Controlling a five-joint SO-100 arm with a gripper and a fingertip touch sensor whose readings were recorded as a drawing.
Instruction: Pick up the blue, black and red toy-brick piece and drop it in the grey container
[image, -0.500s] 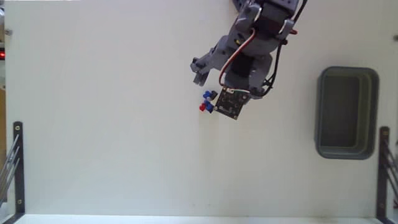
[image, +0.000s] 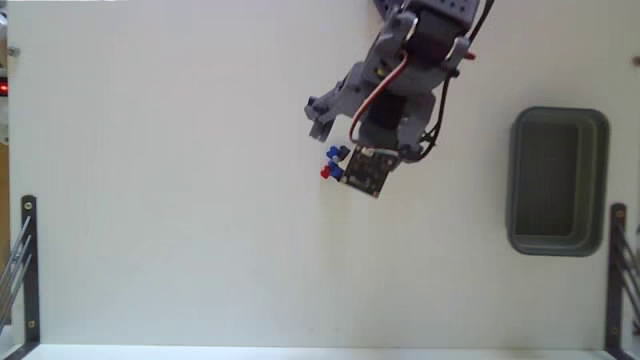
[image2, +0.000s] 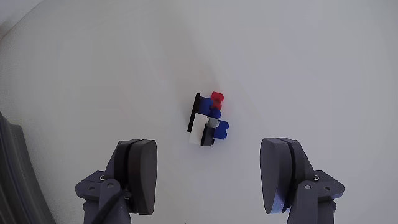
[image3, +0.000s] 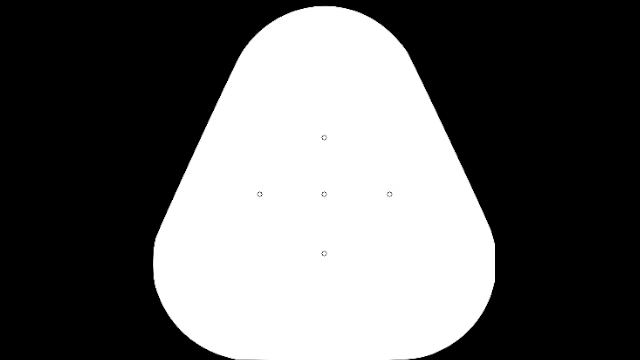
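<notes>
Brick piece (image2: 207, 120) flat on white table (image2: 323, 56), at 12 o'clock from gripper (image2: 211, 171) in wrist view, ahead of the spread jaws, untouched. In fixed view, brick piece (image: 332, 165) tucked at 9 o'clock of the arm's circuit board (image: 365, 173). Tray (image: 557, 180) well apart at 3 o'clock. Likely risks: closing short and pinching air; one fingertip nudging the tiny cluster sideways; an off-centre pinch twisting the piece loose on the way over.
</notes>
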